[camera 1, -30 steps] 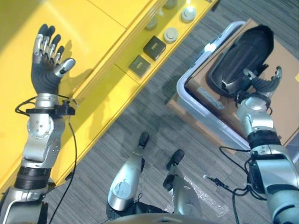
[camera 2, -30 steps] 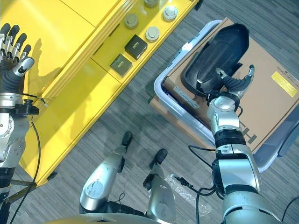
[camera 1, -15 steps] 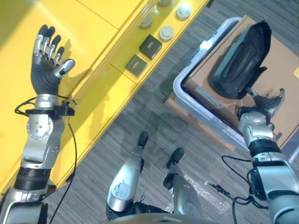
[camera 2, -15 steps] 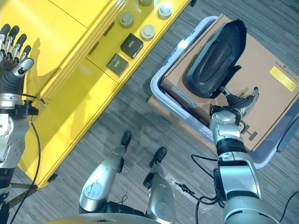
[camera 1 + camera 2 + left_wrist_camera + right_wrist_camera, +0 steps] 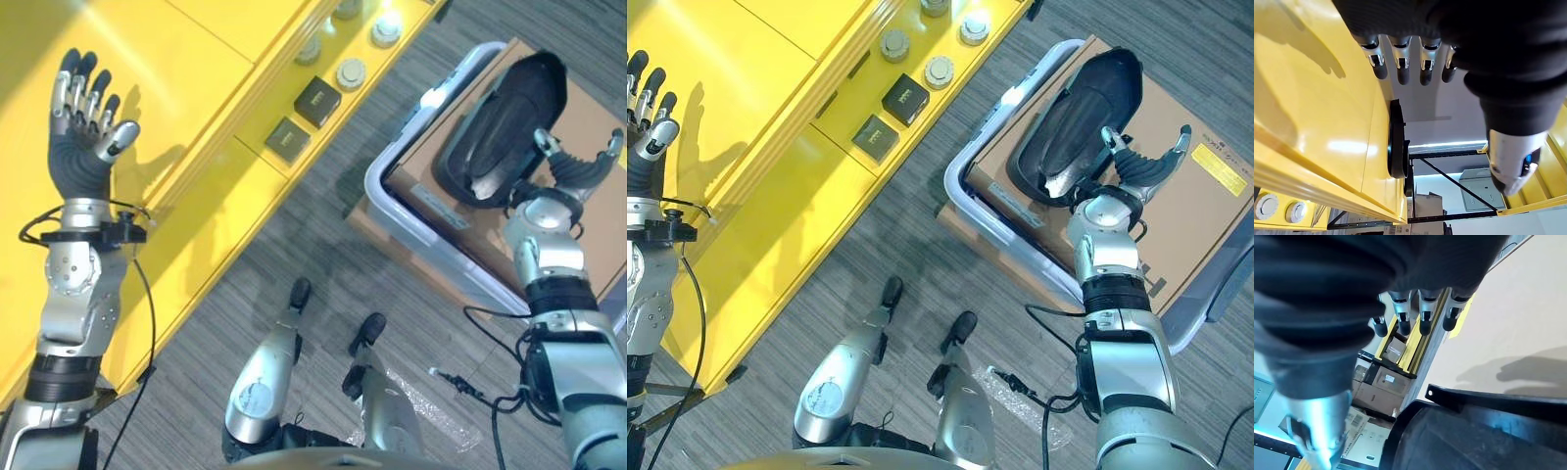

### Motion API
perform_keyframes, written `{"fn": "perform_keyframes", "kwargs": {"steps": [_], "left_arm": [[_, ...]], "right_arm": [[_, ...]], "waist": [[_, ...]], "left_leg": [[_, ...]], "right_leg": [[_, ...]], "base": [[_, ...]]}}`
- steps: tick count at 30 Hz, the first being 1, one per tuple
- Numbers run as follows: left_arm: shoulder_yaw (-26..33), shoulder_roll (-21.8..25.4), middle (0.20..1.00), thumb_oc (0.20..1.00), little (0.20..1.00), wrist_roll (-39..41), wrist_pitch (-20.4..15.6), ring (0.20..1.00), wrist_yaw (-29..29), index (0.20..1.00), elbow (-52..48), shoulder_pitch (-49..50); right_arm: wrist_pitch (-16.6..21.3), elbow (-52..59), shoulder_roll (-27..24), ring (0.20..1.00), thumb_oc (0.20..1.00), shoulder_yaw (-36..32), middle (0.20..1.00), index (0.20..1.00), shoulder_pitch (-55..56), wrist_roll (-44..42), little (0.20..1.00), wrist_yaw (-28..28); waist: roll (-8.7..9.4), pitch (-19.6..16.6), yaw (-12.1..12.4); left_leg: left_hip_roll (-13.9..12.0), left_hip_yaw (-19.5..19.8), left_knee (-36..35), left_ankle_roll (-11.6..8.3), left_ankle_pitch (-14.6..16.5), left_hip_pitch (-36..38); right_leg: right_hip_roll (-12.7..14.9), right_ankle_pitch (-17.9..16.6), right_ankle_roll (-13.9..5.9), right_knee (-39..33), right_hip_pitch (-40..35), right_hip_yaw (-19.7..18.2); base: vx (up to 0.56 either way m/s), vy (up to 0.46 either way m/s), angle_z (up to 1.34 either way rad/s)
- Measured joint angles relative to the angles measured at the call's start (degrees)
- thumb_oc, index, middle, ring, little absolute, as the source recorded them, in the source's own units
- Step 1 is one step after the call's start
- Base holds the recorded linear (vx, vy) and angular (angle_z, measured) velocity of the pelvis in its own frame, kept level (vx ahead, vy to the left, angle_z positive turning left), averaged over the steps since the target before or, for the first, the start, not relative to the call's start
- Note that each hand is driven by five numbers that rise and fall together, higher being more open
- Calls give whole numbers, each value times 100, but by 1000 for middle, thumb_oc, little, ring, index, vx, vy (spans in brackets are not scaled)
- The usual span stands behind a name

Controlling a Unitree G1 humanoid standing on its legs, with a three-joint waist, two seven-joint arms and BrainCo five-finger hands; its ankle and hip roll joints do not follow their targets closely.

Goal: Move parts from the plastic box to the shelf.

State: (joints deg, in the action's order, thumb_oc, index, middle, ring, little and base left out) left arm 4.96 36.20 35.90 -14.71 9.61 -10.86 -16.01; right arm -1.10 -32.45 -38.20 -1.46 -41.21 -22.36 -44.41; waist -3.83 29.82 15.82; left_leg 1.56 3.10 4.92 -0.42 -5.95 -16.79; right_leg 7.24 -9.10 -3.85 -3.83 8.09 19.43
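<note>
We see the right hand (image 5: pixel 1141 168) spread, its silver fingers and thumb apart and holding nothing, poised just beside the lower end of a large black part (image 5: pixel 1073 127). That part is a long, shell-shaped moulding of matt dark plastic with a raised rim and a hollow inside; in the right wrist view its curved black edge (image 5: pixel 1484 431) shows close past the dark fingertips (image 5: pixel 1422 325). Whether the hand touches it we cannot tell. The part lies on a flat sheet of brown cardboard (image 5: pixel 1205 215) that sits inside the plastic box (image 5: pixel 965 211), a pale, translucent container with a rounded rim, standing on another piece of brown cardboard.

Our left hand (image 5: pixel 83 137) is raised over the shelf (image 5: pixel 196 78) with its fingers straight and relaxed, empty, the dark ribbed cover below them. The shelf is glossy yellow sheet metal with folded lips along its edges. On a further ledge rest two square dark blocks (image 5: pixel 305 117) and several round pale-grey discs (image 5: pixel 351 72).
</note>
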Motion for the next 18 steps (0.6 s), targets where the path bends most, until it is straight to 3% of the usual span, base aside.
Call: {"fn": "perform_keyframes", "kwargs": {"steps": [10, 18], "left_arm": [[-8, 0, 1000, 1000, 1000, 4, 1, 1000, -5, 1000, 2, 1], [-118, -2, 1000, 1000, 1000, -4, 0, 1000, 7, 1000, 12, -15]], "right_arm": [[-320, -119, 2, 1000, 1000, 51, 1000, 1000, 76, 36, 1000, 4], [-431, -1166, 67, 1000, 1000, 341, 1000, 1000, 104, 84, 1000, 63]], "waist": [[-1, 0, -1], [-7, -3, 2]], "left_leg": [[-1, 3, 0, -4, -7, 1], [2, 5, -2, -9, -11, -7]], "right_leg": [[-1, 0, 0, 1, -5, 5], [3, 1, -2, 3, 4, 11]], "base": [[0, 0, 0], [0, 0, 0]]}}
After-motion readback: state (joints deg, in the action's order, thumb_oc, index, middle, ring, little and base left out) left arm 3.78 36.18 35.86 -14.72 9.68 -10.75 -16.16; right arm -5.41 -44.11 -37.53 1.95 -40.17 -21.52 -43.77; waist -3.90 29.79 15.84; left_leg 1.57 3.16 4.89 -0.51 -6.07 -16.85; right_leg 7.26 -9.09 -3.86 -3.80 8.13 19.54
